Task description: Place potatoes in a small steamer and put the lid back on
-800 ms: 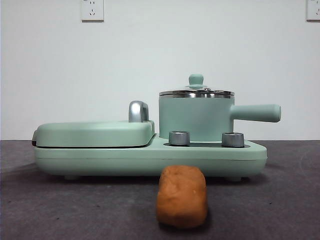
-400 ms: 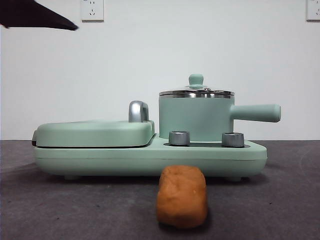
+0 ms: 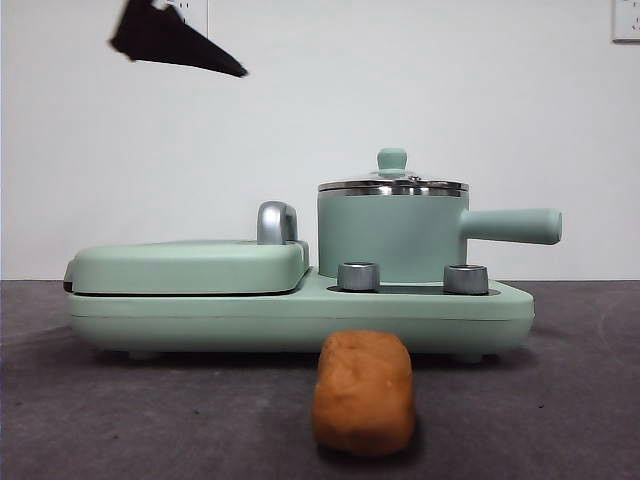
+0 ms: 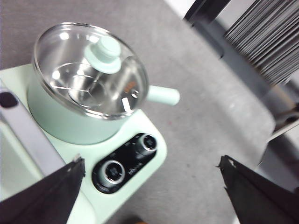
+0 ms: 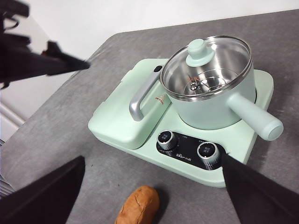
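Left tool (image 3: 180, 45) has advanced toward the lid (image 3: 393, 184).

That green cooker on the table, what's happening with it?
Nothing is being held yet. The left gripper, jaws open, hangs high above the cooker. The lid sits on the small steamer, and the bread roll lies on the table in front. The right gripper waits above, jaws open too.
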